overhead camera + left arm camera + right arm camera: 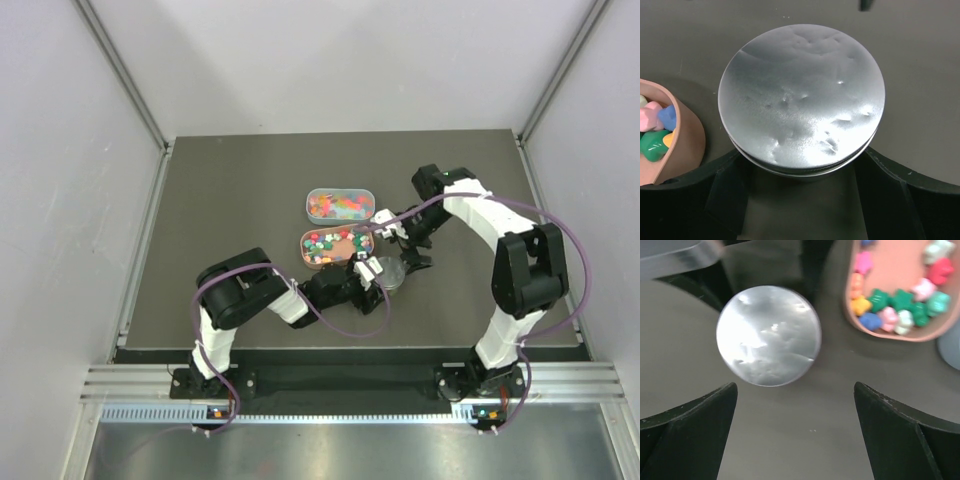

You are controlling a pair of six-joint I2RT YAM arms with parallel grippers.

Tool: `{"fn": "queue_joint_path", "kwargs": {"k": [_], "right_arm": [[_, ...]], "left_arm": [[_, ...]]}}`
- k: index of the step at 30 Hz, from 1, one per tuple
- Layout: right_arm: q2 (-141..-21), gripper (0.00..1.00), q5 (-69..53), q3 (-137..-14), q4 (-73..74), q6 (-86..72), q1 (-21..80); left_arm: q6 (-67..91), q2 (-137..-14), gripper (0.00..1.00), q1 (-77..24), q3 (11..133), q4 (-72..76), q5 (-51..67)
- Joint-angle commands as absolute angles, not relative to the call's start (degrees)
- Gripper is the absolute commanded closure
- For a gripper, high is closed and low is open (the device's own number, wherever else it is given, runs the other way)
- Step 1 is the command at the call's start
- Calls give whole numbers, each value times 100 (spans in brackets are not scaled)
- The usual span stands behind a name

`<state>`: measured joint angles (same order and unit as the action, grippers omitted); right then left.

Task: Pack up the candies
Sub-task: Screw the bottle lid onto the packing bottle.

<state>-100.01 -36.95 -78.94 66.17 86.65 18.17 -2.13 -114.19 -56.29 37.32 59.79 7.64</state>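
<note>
The small round clear jar (391,272) stands on the dark mat with its silver lid (801,100) on. My left gripper (370,276) reaches in from the left; its fingers (727,185) meet the jar's sides under the lid, gripping it. My right gripper (402,243) hovers just beyond the jar, open and empty (795,390), with the lidded jar (768,335) ahead of its left finger. Candies (328,243) lie in a brown tray (304,250) left of the jar, and more candies (338,205) fill a clear box behind it. The tray's candies (900,310) also show in the right wrist view.
The brown tray (687,145) sits close to the left of the jar. The clear box (312,196) lies just behind the tray. The dark mat (220,200) is bordered by grey walls and a metal rail at the near edge (330,385).
</note>
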Motion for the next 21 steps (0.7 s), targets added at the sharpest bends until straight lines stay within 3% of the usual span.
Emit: {"fn": "queue_joint_path", "kwargs": {"k": [1,12,21], "right_arm": [[-10396,0,-4025,-8165,7610,9859,1767],[-11039,0,-4219,-8613,7981,10195,1767],[-10513,0,-4105,-8174,7972,10064,1802]], "left_arm": [[-255,-11865,28,-5643,3507,4271,791],[-246,-11857,28,-5643,3498,4271,712],[-158,-11891,28,-5616,3542,4271,659]]}}
